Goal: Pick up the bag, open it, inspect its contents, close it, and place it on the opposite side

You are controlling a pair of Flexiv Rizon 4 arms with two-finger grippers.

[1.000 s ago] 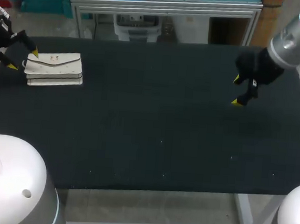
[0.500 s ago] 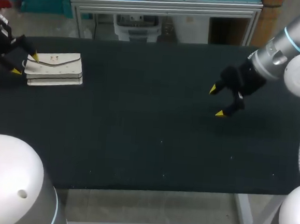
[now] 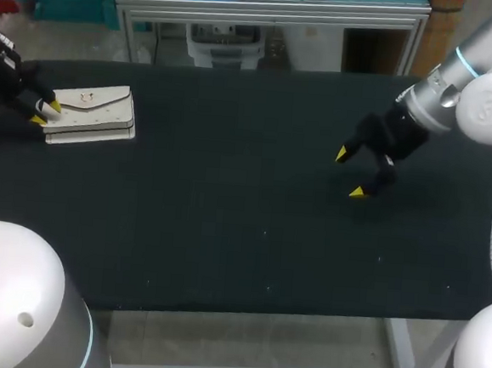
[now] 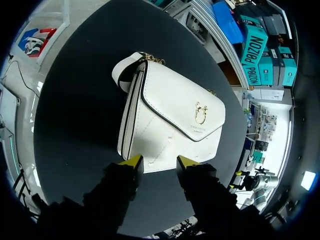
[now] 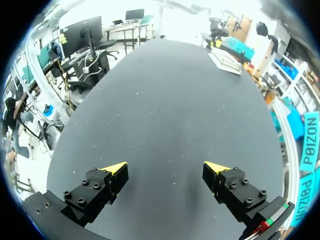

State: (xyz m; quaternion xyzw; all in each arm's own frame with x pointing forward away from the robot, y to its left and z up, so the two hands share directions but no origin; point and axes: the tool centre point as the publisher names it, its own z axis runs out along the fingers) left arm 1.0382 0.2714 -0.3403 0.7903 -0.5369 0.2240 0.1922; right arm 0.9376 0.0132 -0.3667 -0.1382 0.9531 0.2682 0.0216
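One white bag (image 3: 94,111), one table (image 3: 225,233), two hands: left hand (image 3: 46,112) and right hand (image 3: 349,172).

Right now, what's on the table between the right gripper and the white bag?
Nothing. In the head view only bare black table lies between the right gripper and the white bag; the right wrist view agrees.

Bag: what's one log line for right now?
bag flat, closed, far left | left tool at its edge | right tool open, empty, mid-table
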